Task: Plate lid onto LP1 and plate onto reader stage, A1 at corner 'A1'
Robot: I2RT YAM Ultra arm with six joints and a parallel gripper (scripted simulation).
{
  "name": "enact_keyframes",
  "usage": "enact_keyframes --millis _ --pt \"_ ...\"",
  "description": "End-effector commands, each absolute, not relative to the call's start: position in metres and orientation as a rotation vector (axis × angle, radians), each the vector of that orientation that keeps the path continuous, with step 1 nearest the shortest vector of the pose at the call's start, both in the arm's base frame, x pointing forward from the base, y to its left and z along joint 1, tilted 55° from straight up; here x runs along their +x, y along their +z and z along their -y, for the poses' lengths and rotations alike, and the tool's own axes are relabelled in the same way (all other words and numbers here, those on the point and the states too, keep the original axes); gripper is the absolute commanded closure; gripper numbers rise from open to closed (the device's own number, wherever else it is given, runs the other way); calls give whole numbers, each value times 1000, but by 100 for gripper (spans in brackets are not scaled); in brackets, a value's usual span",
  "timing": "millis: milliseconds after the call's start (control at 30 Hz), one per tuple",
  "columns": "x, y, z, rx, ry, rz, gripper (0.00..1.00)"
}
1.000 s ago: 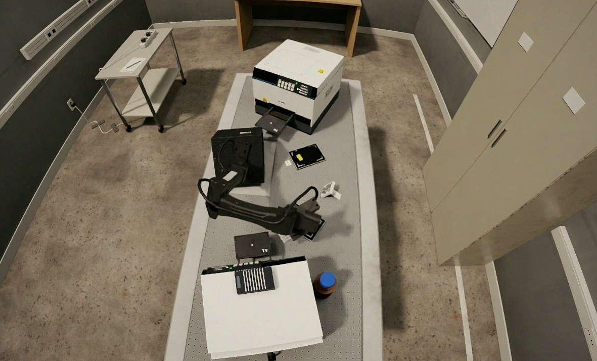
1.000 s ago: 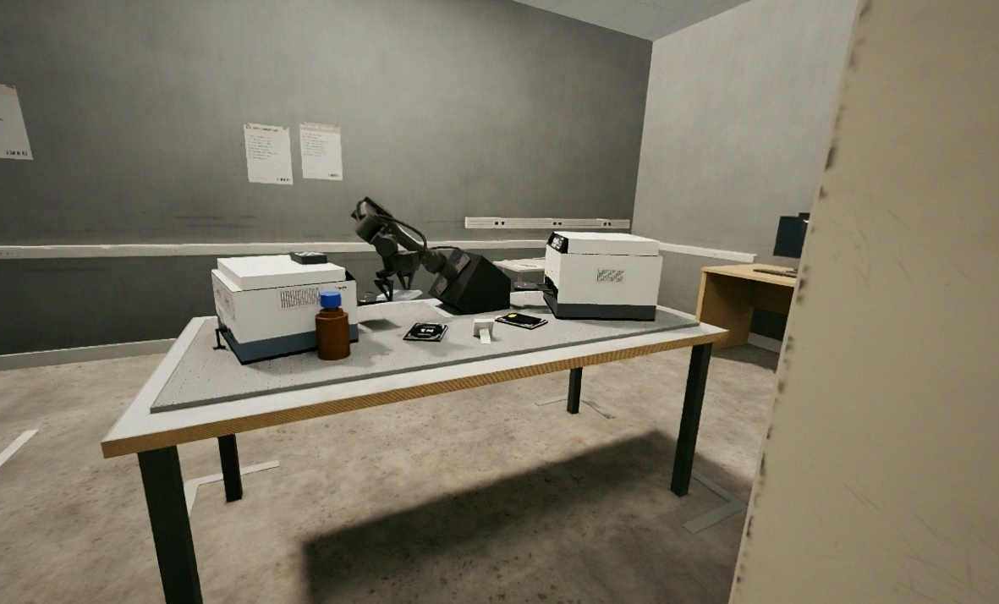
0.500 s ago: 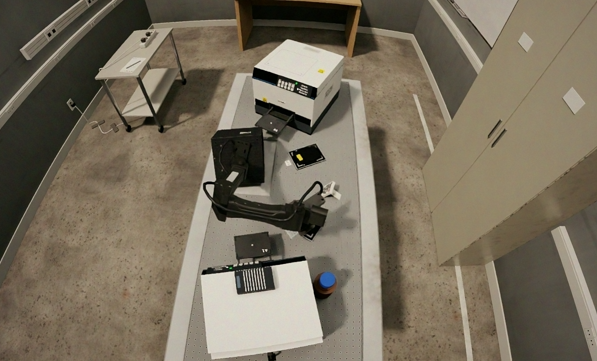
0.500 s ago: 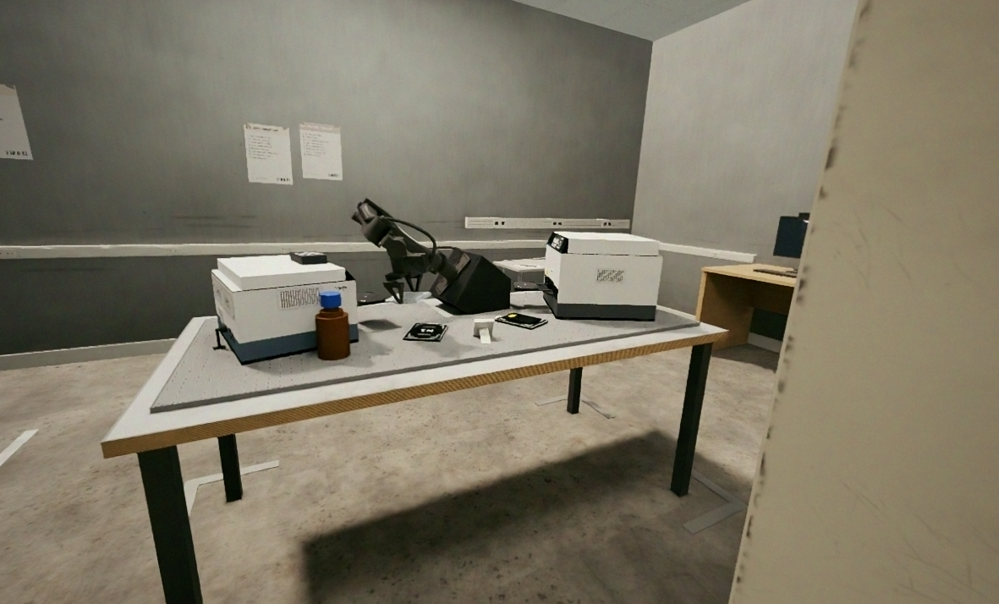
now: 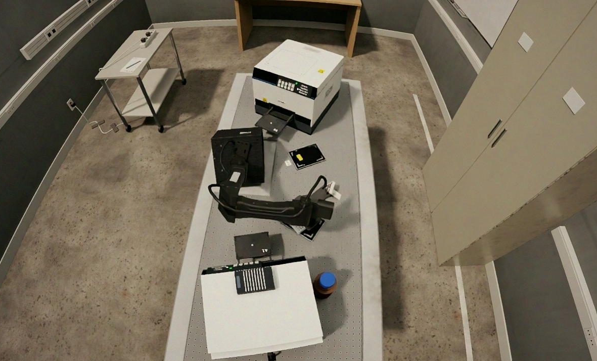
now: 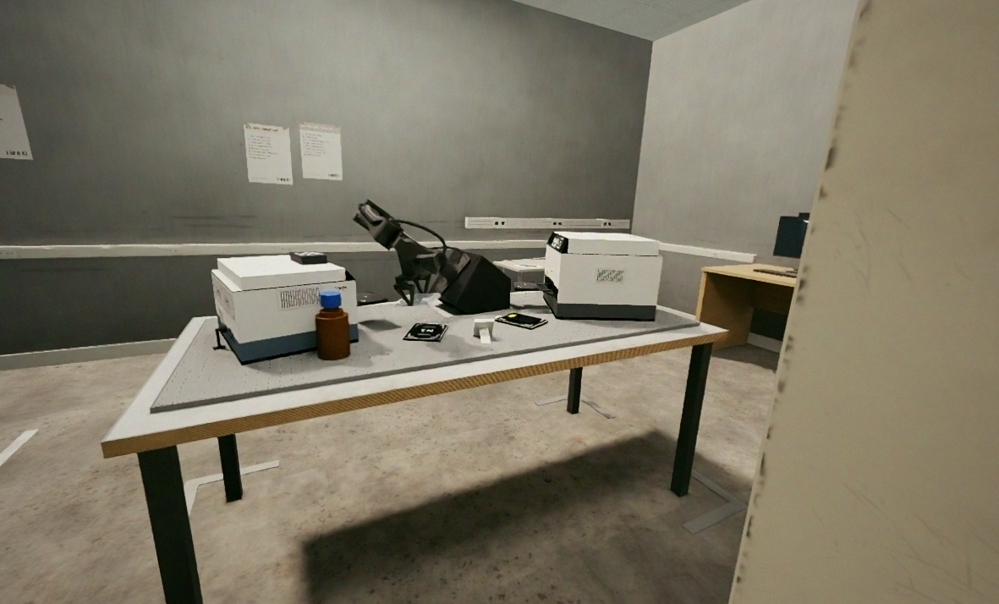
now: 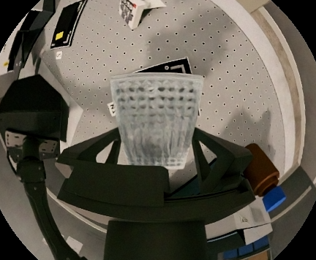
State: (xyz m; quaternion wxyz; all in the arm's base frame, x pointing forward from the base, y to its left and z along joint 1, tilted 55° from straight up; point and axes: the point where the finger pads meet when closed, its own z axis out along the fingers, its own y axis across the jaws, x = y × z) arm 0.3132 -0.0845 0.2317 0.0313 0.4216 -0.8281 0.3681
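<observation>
My gripper point(image 6: 407, 291) point(image 7: 156, 131) is shut on the clear plate point(image 7: 156, 109), held by its two sides above the bench near N1. Rows of wells show in the plate. N1 point(image 6: 425, 336) point(image 7: 185, 63) is partly hidden behind the plate in the wrist view. The dispenser's stage point(image 5: 246, 239) is bare, with its A1 mark showing. The reader's stage point(image 5: 265, 123) is bare and also carries A1. LP1 point(image 5: 296, 166) point(image 6: 536, 325) holds a dark flat piece with a yellow label point(image 5: 299, 157) point(image 7: 59, 36); I cannot tell its exact seating.
The dispenser point(image 5: 264, 313) point(image 6: 262, 315) carries a dark slotted box point(image 5: 255, 280). The brown bottle point(image 6: 332, 333) point(image 7: 260, 168) with a blue cap stands beside it. A white folded stand point(image 6: 482, 330) point(image 7: 132, 14) is between N1 and LP1. The reader point(image 5: 291, 96) point(image 6: 601, 273) is at the opposite end.
</observation>
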Motion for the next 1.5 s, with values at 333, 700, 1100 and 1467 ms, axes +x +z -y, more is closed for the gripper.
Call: enact_keyframes --millis 333,700,1100,1467 --pt "334 207 57 1414 1087 2507 14" --pt "349 192 38 1491 1071 2456 14" --pt "353 165 23 1507 1041 2421 14" --pt "358 147 8 1570 1014 2361 14"
